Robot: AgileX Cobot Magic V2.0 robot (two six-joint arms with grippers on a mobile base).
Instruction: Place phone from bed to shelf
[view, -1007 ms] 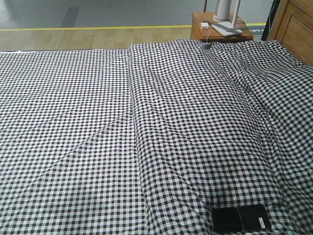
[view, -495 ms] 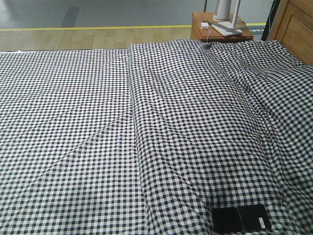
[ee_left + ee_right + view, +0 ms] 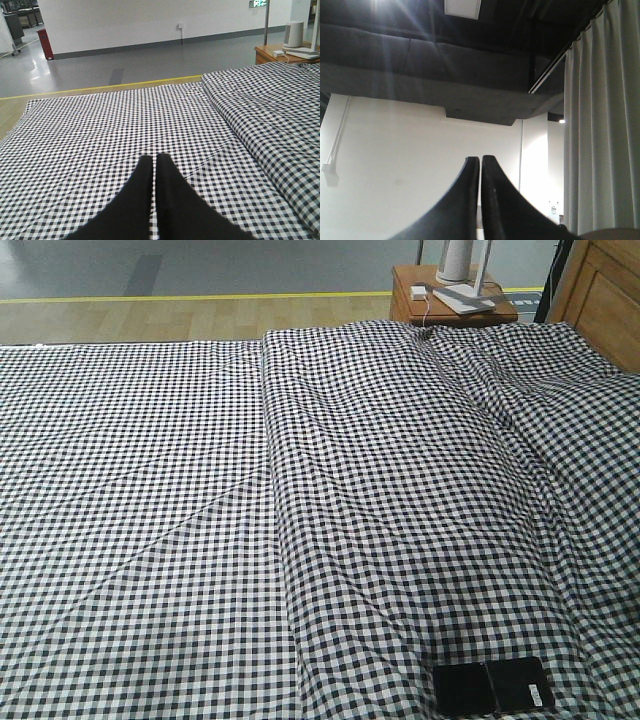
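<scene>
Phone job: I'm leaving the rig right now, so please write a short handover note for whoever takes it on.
Left gripper: jaws shut, empty, hovering over the bed.
Right gripper: jaws shut, empty, aimed upward; the bed is not in its view.
Phone: lying flat on the bed's checked cloth, at the near right of the front view, untouched.
Shelf: not in any view.
Done: nothing.
Left: reach and grasp the phone, carry it to the shelf, set it down.
</scene>
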